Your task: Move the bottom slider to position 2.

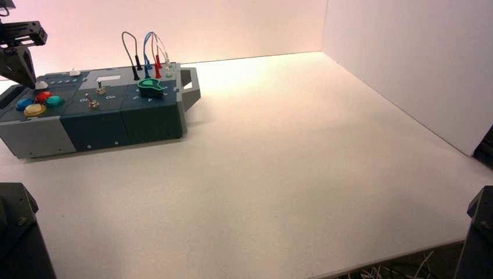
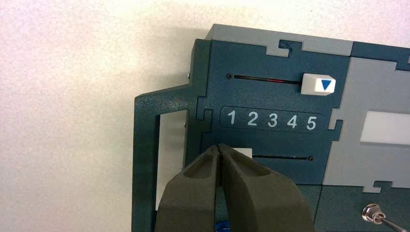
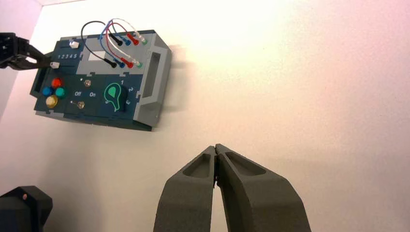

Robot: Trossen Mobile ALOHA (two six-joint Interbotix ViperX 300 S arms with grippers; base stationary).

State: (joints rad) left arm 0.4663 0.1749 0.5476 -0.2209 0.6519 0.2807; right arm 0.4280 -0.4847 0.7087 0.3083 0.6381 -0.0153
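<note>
At the box's (image 1: 93,125) nine-o'clock end, my left claw (image 2: 220,149), pressed together, touches the bottom slider (image 2: 244,153) near mark 1. Risk: tips may ride over the knob, or overshoot 2. My right claw (image 3: 215,148), likewise pressed together, idles above the desk (image 1: 302,174).

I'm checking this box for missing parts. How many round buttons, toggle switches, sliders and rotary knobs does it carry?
Round buttons: 4 (blue button, red button, teal button, yellow button)
Toggle switches: 2 (rear toggle switch, front toggle switch)
Sliders: 2 (top slider, bottom slider)
Rotary knobs: 1 (green knob)
Total: 9
</note>
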